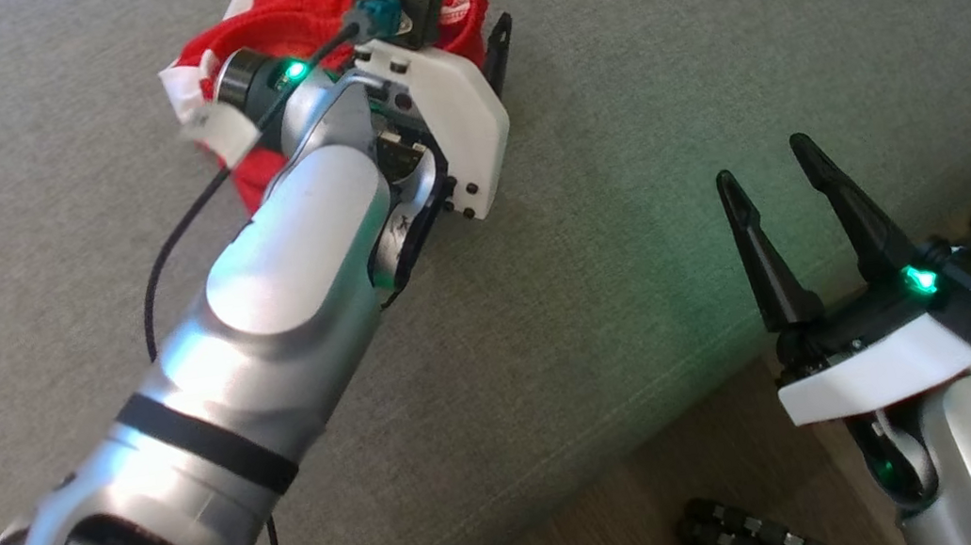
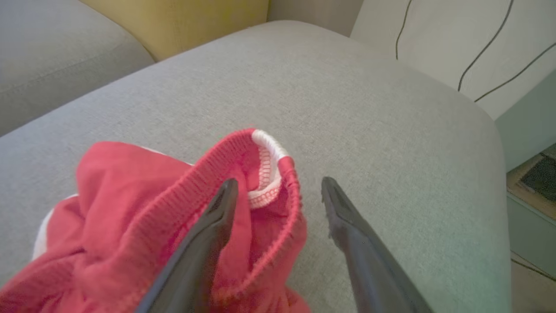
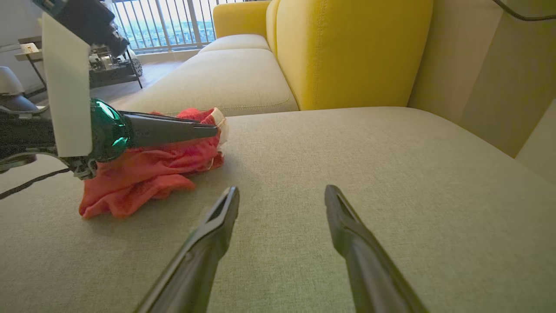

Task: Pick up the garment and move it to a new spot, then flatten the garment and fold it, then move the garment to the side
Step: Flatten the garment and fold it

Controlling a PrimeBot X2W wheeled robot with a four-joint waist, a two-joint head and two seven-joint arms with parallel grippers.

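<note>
- Red garment: waistband sits btwn spread jaws of my left gripper, nothing gripped.
- I'd push deeper, then pinch.
- Right gripper spread too, well off garment.

Grey fabric sofa seat, wide and flat. Red garment with white trim lies directly on it in a crumpled heap, ribbed waistband standing up, well back from the seat's front edge. Yellow back cushion stands along the seat's rear edge.
</note>
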